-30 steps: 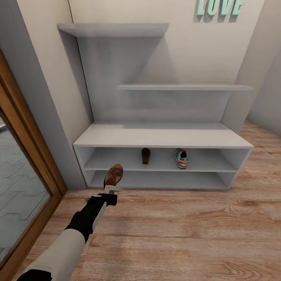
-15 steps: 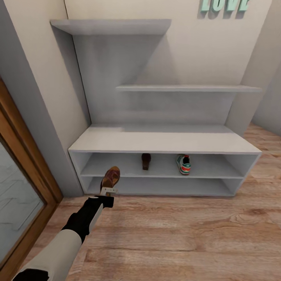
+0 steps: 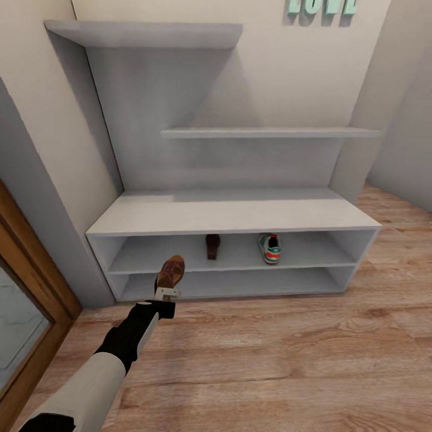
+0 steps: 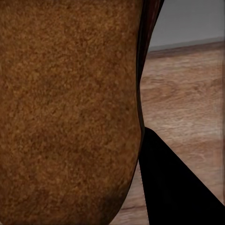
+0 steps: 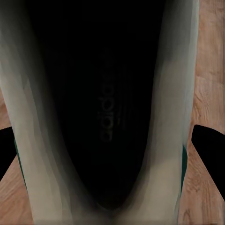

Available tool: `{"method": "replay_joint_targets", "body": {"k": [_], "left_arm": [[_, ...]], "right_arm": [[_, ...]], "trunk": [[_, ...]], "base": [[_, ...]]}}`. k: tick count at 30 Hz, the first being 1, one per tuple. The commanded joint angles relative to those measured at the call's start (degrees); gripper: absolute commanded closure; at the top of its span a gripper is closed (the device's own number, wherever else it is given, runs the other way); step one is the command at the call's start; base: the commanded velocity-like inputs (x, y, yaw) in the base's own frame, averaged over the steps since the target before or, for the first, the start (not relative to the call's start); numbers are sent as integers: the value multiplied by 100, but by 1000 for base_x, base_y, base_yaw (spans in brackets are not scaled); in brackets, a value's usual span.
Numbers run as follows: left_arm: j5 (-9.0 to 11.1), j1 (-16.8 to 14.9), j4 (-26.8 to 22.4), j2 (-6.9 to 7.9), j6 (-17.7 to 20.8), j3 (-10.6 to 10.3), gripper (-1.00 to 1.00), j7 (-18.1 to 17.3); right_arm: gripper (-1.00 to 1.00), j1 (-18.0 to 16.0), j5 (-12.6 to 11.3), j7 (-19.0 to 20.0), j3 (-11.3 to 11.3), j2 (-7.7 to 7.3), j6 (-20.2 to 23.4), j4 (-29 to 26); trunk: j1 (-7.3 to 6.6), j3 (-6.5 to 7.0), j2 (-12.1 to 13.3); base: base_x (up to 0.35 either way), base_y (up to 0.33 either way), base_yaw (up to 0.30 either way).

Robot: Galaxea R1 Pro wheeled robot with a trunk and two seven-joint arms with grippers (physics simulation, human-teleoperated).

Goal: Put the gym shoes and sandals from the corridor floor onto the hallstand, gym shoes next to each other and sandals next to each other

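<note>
Left gripper (image 3: 167,293) pinches a small brown leather sandal (image 3: 171,272) before the low white-grey shoe rack (image 3: 234,215), where its mate (image 3: 212,245) waits on the upper shelf; right jaws clasp a white sneaker (image 5: 105,117) (either could slip, or snag the shelf edge)

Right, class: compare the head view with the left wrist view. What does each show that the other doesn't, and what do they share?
The head view alone shows the hallstand with a sandal on the shelf and a gym shoe on its upper shelf, the teal wall letters, and the left gripper at the end of its arm.

The left wrist view alone shows the leather grain of the held sandal close up.

Both show that held sandal and the corridor floor.
</note>
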Motion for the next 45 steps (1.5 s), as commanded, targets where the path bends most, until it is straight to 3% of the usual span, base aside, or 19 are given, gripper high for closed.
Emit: {"method": "replay_joint_targets", "body": {"k": [1, 18, 30, 45], "left_arm": [[-34, 0, -9, 2, 34, -12, 100, 8], [-34, 2, -10, 17, 34, -7, 100, 8], [-34, 0, -17, 20, 26, -6, 100, 15], [-35, -1, -21, 12, 25, -30, 100, 16]], "right_arm": [[100, -8, -6, 44, -22, 1, 32, -8], [100, -8, -5, 44, -21, 10, 28, -78], [100, -8, -5, 44, -20, 10, 27, -78], [100, -8, 15, 44, -21, 10, 11, -55]], "trunk": [[-1, -6, -2], [21, -115, -42], [284, -429, -524], [284, -441, -524]], "base": [[0, 0, -47], [0, 0, -5], [0, 0, 0], [31, 0, 0]]}}
